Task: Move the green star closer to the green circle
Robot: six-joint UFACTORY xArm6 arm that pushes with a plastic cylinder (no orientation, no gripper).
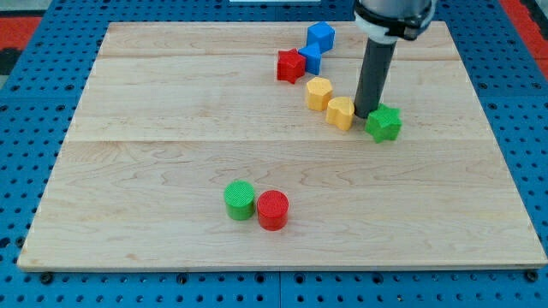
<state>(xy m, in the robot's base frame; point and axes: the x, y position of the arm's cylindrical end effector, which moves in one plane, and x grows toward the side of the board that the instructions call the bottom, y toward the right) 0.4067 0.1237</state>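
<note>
The green star (384,123) lies at the view's right of the wooden board (154,103). My tip (366,115) stands just left of the star and above it in the view, between it and a yellow block (341,112), close to or touching both. The green circle (240,199) lies far off toward the view's lower left, with a red circle (273,210) touching its right side.
A second yellow block (318,92) sits up and left of the first. A red star (291,65) and two blue blocks (321,36) (310,58) cluster near the view's top. Blue pegboard surrounds the board.
</note>
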